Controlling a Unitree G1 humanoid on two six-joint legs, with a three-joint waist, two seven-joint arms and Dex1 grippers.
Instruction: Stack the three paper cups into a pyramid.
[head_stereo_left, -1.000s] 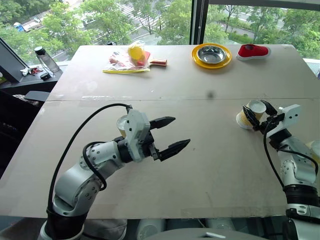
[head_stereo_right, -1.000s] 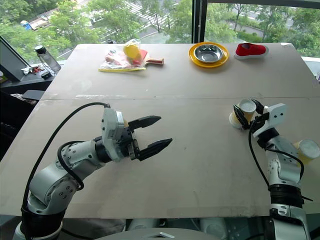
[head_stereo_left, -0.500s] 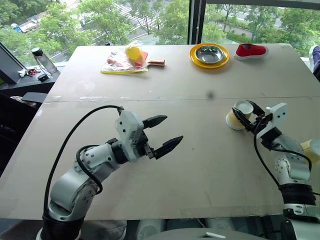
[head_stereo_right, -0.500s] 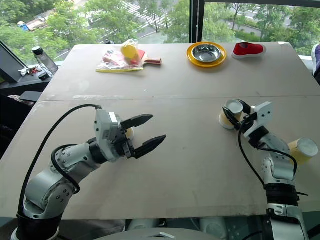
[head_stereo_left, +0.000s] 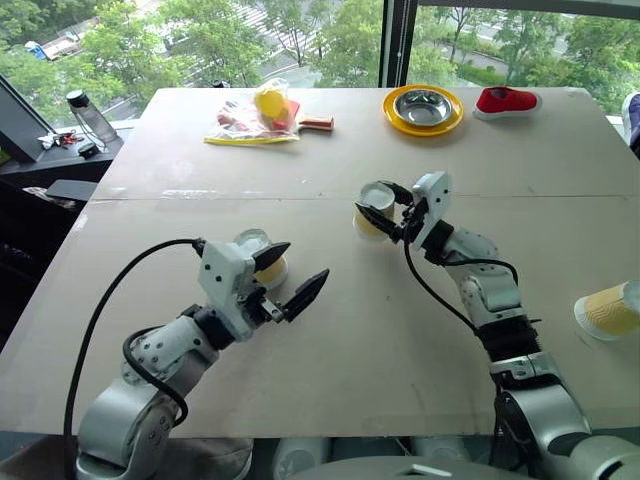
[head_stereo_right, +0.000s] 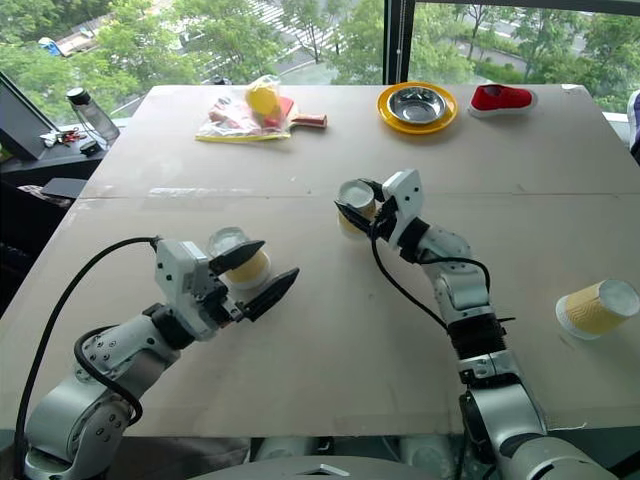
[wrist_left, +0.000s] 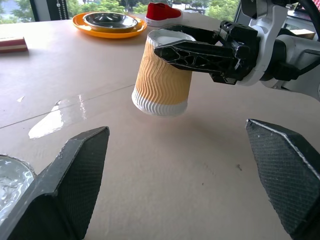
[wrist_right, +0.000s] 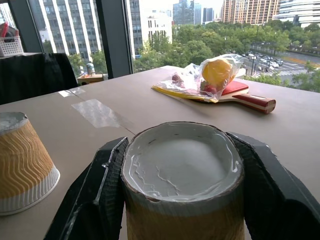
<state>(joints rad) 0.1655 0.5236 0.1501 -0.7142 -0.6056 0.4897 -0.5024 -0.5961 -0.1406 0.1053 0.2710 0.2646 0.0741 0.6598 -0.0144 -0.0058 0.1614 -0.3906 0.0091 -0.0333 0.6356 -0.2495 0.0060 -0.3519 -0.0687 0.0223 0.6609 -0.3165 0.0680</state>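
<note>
My right gripper is shut on one of the three paper cups. It holds this cup base up, a little above the middle of the table. The left wrist view shows the held cup tilted slightly in the black fingers. A second cup stands upside down on the table just behind my left gripper, which is open and empty. The third cup stands upside down near the table's right edge. In the right wrist view, the held cup sits between the jaws and the second cup is to its left.
At the far side of the table are a steel bowl on a yellow plate, a red shoe and a plastic bag with a yellow ball on a paddle. A bottle stands off the table's left edge.
My right gripper has carried its cup from the table's right side leftward to the middle. My left arm has drawn back and to the left, and the cup behind it now shows.
</note>
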